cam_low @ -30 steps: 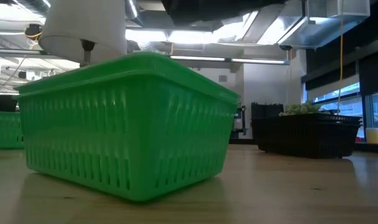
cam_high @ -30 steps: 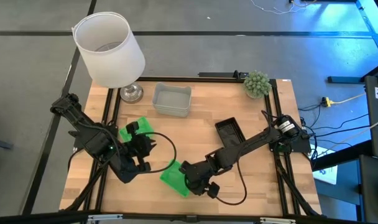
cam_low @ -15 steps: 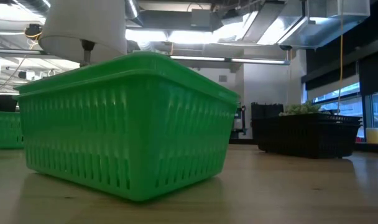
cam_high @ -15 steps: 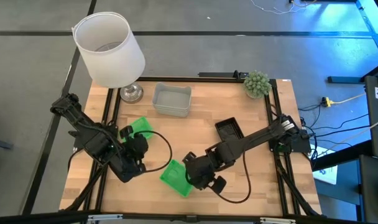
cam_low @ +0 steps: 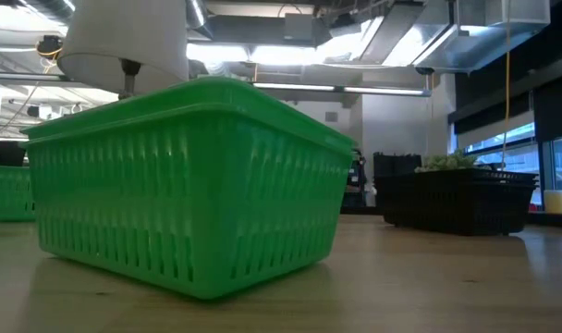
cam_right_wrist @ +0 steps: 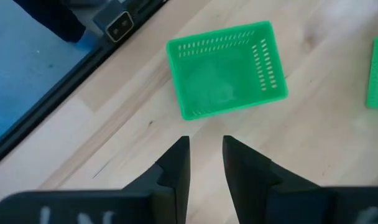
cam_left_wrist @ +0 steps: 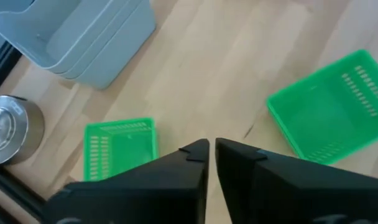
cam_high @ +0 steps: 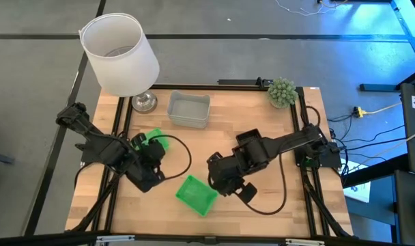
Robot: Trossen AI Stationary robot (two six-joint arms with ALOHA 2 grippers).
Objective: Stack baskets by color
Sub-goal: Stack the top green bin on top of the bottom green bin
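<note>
One green basket (cam_high: 196, 194) (cam_right_wrist: 225, 70) (cam_low: 189, 185) rests on its base near the table's front middle. A second green basket (cam_high: 153, 141) (cam_left_wrist: 120, 146) sits to the left, partly under my left arm. Nested grey-white baskets (cam_high: 189, 109) (cam_left_wrist: 83, 37) stand at the far middle. A black basket (cam_high: 250, 141) (cam_low: 457, 199) lies partly under my right arm. My left gripper (cam_high: 155, 156) (cam_left_wrist: 211, 149) hovers shut and empty beside the left green basket. My right gripper (cam_high: 224, 183) (cam_right_wrist: 206, 146) hangs open and empty above the table, right of the front green basket.
A large white lampshade (cam_high: 120, 55) on a metal foot (cam_left_wrist: 9, 127) stands at the far left corner. A fuzzy green plant ball (cam_high: 282, 91) sits at the far right corner. A black frame rail (cam_right_wrist: 124, 43) runs along the table's edges.
My right gripper has risen from the front green basket's right rim and drawn back toward the table's right and far side, still open. The basket stays where it was on the table. My left gripper has turned a little above the left green basket.
</note>
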